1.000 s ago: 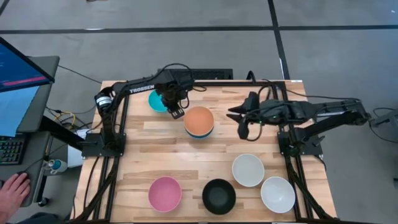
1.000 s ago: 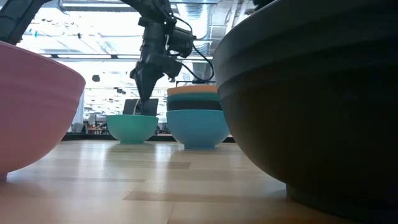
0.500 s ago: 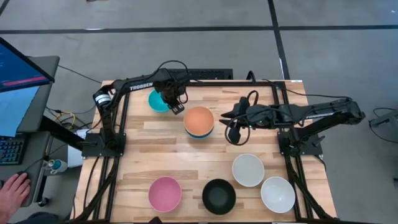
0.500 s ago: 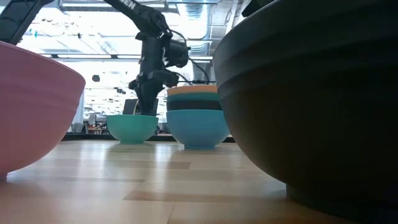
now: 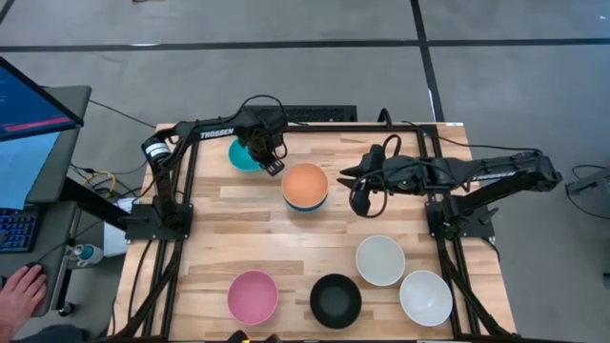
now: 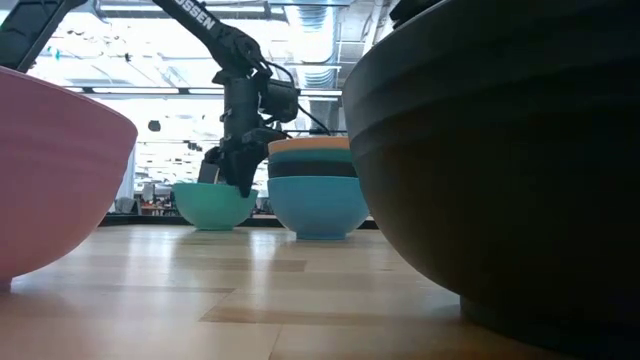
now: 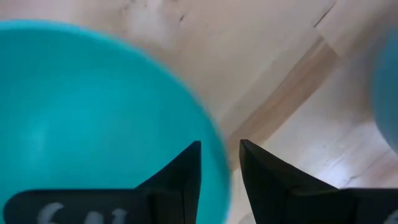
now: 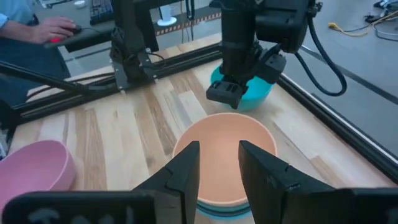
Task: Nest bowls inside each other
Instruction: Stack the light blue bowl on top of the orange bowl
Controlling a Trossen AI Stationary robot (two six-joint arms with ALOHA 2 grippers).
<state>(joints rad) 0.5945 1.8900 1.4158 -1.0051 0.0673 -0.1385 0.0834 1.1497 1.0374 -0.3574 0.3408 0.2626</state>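
A cyan bowl (image 5: 238,152) (image 6: 210,205) (image 7: 93,112) stands on its base near the table's far left. My left gripper (image 5: 270,164) (image 6: 238,180) (image 7: 220,162) is down on the side of its rim that faces the stack, part open around it. To its right stands a stack (image 5: 305,186): an orange bowl (image 6: 310,143) (image 8: 227,146) on top, a dark teal one under it, and a blue one (image 6: 318,205) at the bottom. My right gripper (image 5: 360,198) (image 8: 219,162) hovers just right of the stack, part open, touching nothing. My left gripper straddles the cyan bowl's rim (image 7: 214,146), not yet holding it, on the side toward the stack. One finger (image 7: 186,171) is inside the bowl and the other (image 7: 258,171) outside. The fingers come from above, pointing down. The bowl rests upright on the table.
Along the near edge stand a pink bowl (image 5: 253,295), a black bowl (image 5: 335,300) and two white bowls (image 5: 380,259) (image 5: 425,297). The arms' black frames (image 5: 162,219) (image 5: 457,224) stand at both sides. A person's hand (image 5: 21,286) is off the table's left.
My left gripper has come down beside the stack onto the cyan bowl's rim and moved a little toward the far left. My right gripper has moved toward the table's left, closer to the stack. The bowls have kept their places.
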